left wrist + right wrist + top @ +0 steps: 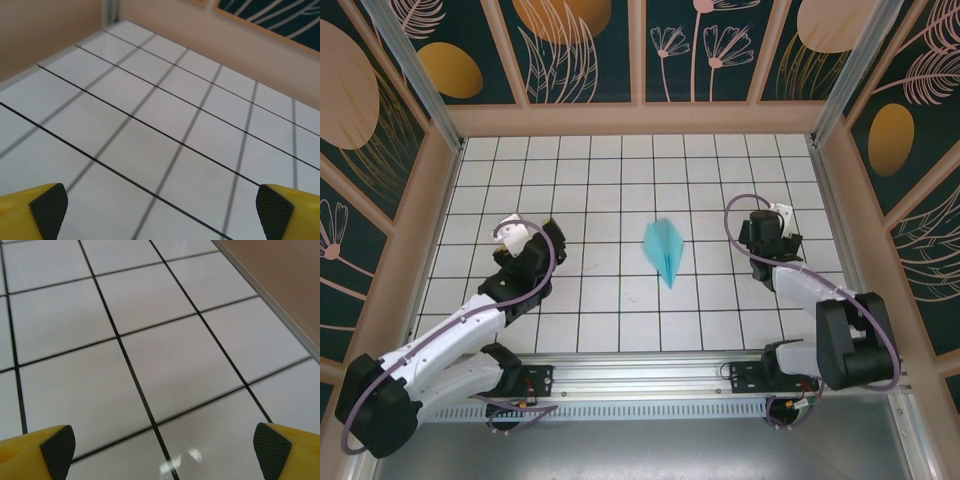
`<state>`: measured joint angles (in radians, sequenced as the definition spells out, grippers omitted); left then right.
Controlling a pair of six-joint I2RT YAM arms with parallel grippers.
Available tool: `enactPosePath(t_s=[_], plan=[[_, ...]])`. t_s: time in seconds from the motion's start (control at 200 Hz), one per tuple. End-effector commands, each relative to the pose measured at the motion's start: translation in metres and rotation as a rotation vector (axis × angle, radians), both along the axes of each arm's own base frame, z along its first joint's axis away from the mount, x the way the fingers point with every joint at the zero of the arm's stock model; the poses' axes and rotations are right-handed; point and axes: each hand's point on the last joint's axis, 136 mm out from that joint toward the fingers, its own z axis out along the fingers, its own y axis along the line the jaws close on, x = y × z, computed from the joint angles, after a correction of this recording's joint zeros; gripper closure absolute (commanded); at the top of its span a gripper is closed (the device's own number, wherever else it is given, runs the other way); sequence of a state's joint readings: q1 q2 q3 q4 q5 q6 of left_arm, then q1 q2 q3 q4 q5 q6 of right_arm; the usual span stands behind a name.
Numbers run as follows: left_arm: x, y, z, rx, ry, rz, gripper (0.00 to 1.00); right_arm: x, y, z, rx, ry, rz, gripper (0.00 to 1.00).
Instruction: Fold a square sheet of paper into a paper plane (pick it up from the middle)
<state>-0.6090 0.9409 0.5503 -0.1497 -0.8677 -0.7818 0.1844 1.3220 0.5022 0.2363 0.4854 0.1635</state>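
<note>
The square sheet of paper lies folded as a slim turquoise paper plane (665, 250) on the middle of the white grid table, its point towards the near edge. It rests flat and nothing touches it. My left gripper (548, 240) hovers about three tiles to its left. In the left wrist view the left gripper (160, 212) is open, with bare tiles between its yellow fingers (30, 212). My right gripper (760, 232) hovers about two tiles to the plane's right. It is open (165, 452) as well, and its fingers (290, 452) frame bare tiles.
Beige walls (630, 118) with dark floral panels close the table in at the back and on both sides. The right wall's foot (280, 295) runs close to the right gripper. A metal rail (640, 375) with the arm bases lies along the near edge.
</note>
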Motion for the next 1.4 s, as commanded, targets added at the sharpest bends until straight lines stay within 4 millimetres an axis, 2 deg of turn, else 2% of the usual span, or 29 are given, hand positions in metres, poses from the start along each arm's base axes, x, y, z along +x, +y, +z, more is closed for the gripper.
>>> enactPosePath(t_s=[0.0, 0.065, 0.11, 0.145, 0.21, 0.255, 0.3, 0.305, 0.31, 0.315, 0.32, 0.325, 0.33, 0.335, 0.365, 0.395, 0.425, 0.46, 0.515, 0.631, 0.781, 0.866, 0.936, 1.006, 1.036, 1.066, 1.126, 1.396], plan=[[-0.002, 0.034, 0.003, 0.125, -0.019, 0.084, 0.02, 0.027, 0.017, 0.010, 0.021, -0.171, 0.143, 0.05], [0.003, 0.046, -0.001, 0.148, -0.010, 0.097, 0.01, 0.038, 0.025, 0.015, 0.056, -0.232, 0.215, 0.07], [0.004, 0.056, -0.007, 0.195, -0.006, 0.121, 0.02, 0.041, 0.038, 0.027, 0.050, -0.304, 0.319, 0.07], [0.003, 0.064, -0.011, 0.249, -0.003, 0.148, 0.01, 0.042, 0.045, 0.026, 0.025, -0.301, 0.378, 0.09], [0.004, 0.073, -0.011, 0.312, -0.012, 0.169, 0.01, 0.039, 0.037, 0.032, 0.013, -0.342, 0.378, 0.09], [0.007, 0.072, -0.010, 0.349, -0.029, 0.139, 0.02, 0.027, 0.033, 0.036, 0.035, -0.419, 0.402, 0.08], [0.010, 0.069, -0.009, 0.368, -0.075, 0.099, 0.01, 0.013, 0.015, 0.037, 0.084, -0.480, 0.345, 0.06], [0.011, 0.068, -0.007, 0.368, -0.084, 0.096, 0.01, 0.014, 0.014, 0.048, 0.080, -0.524, 0.345, 0.06], [0.011, 0.069, -0.008, 0.369, -0.089, 0.094, 0.01, 0.011, 0.011, 0.041, 0.090, -0.507, 0.341, 0.06], [0.011, 0.069, -0.009, 0.369, -0.092, 0.092, 0.02, 0.009, 0.013, 0.046, 0.092, -0.536, 0.351, 0.05], [0.010, 0.069, -0.010, 0.369, -0.096, 0.089, 0.01, 0.005, 0.012, 0.038, 0.101, -0.515, 0.348, 0.05], [0.010, 0.069, -0.012, 0.371, -0.095, 0.086, 0.01, 0.006, 0.011, 0.048, 0.096, -0.557, 0.352, 0.05], [0.010, 0.069, -0.011, 0.368, -0.104, 0.085, 0.02, 0.002, 0.010, 0.039, 0.107, -0.531, 0.349, 0.05], [0.010, 0.069, -0.012, 0.367, -0.110, 0.084, 0.01, 0.003, 0.010, 0.045, 0.107, -0.558, 0.353, 0.05], [0.009, 0.071, -0.016, 0.361, -0.128, 0.076, 0.02, -0.001, 0.005, 0.046, 0.111, -0.594, 0.346, 0.05], [0.010, 0.071, -0.020, 0.359, -0.137, 0.061, 0.01, 0.004, 0.008, 0.041, 0.113, -0.565, 0.360, 0.05], [0.013, 0.068, -0.025, 0.360, -0.138, 0.023, 0.02, 0.012, 0.016, 0.028, 0.123, -0.474, 0.396, 0.05], [0.015, 0.067, -0.031, 0.372, -0.128, -0.006, 0.02, 0.025, 0.019, 0.030, 0.111, -0.462, 0.392, 0.04], [0.021, 0.067, -0.032, 0.397, -0.124, -0.019, 0.02, 0.023, 0.000, 0.029, 0.118, -0.470, 0.291, 0.01], [0.032, 0.064, -0.023, 0.432, -0.195, -0.064, 0.01, 0.024, 0.002, 0.029, 0.090, -0.463, 0.279, 0.01], [0.063, 0.059, -0.020, 0.386, -0.230, -0.129, 0.01, 0.025, 0.007, 0.029, 0.101, -0.461, 0.312, 0.01], [0.075, 0.052, -0.027, 0.401, -0.223, -0.177, 0.02, 0.025, 0.007, 0.029, 0.100, -0.462, 0.312, 0.01], [0.081, 0.061, -0.032, 0.374, -0.204, -0.157, 0.02, 0.025, 0.006, 0.029, 0.100, -0.462, 0.312, 0.01], [0.076, 0.071, -0.033, 0.326, -0.245, -0.146, 0.01, 0.025, 0.006, 0.029, 0.100, -0.461, 0.312, 0.01], [0.073, 0.079, -0.041, 0.300, -0.233, -0.120, 0.02, 0.025, 0.007, 0.029, 0.100, -0.462, 0.314, 0.01], [0.073, 0.083, -0.037, 0.292, -0.279, -0.094, 0.02, 0.025, 0.007, 0.029, 0.100, -0.463, 0.314, 0.01], [0.076, 0.084, -0.044, 0.275, -0.226, -0.110, 0.01, 0.025, 0.007, 0.029, 0.100, -0.461, 0.315, 0.01], [0.073, 0.085, -0.041, 0.280, -0.248, -0.109, 0.01, 0.025, 0.007, 0.029, 0.100, -0.462, 0.315, 0.01]])
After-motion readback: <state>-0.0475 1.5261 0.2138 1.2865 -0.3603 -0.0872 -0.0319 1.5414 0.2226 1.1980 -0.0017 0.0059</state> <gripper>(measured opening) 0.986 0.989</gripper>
